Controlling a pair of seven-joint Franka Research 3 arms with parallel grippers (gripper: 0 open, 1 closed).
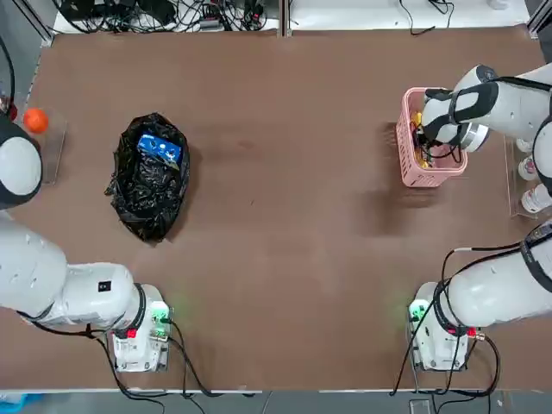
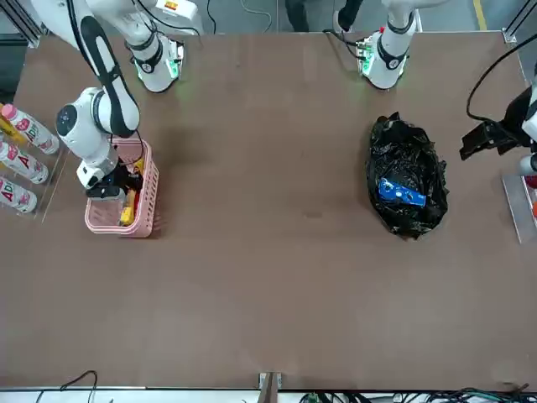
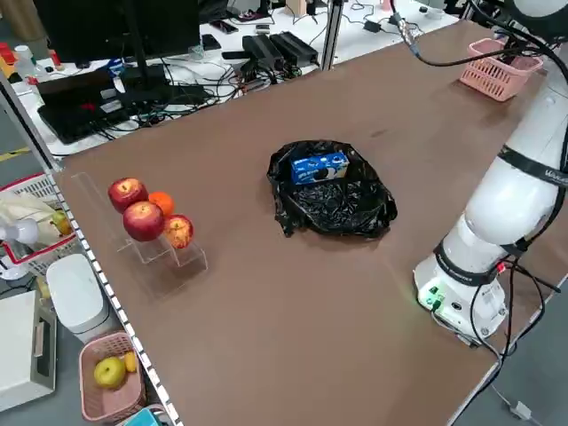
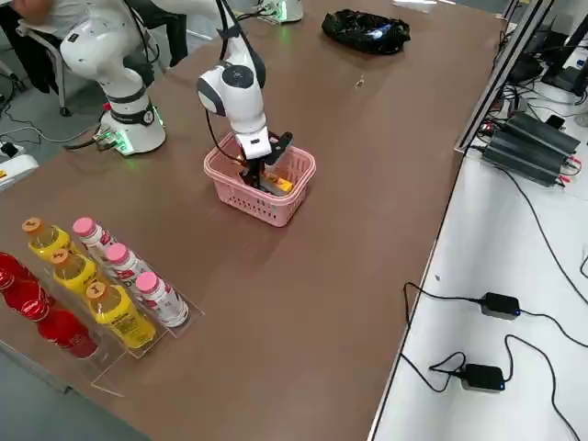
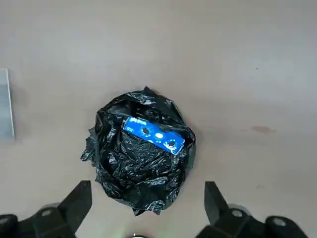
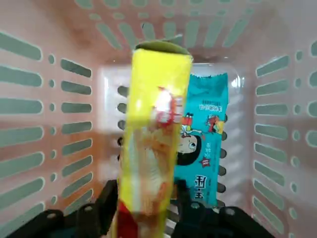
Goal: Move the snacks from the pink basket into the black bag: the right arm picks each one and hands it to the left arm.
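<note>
So on the left of the worktop (image 1: 285, 259) there's the black bag (image 1: 148, 194) with a blue packet (image 5: 154, 135) in it, and the left gripper (image 5: 148, 208) hangs near it, fingers wide apart. Over right, the right gripper (image 6: 148, 210) is down in the pink basket (image 1: 442, 177), fingers either side of the yellow packet (image 6: 154, 134); can't tell if they're clamped on it. Its long axis runs out lengthwise between the fingers, so closing across the narrow width looks right. Teal packet (image 6: 202, 139) lies just beside it.
</note>
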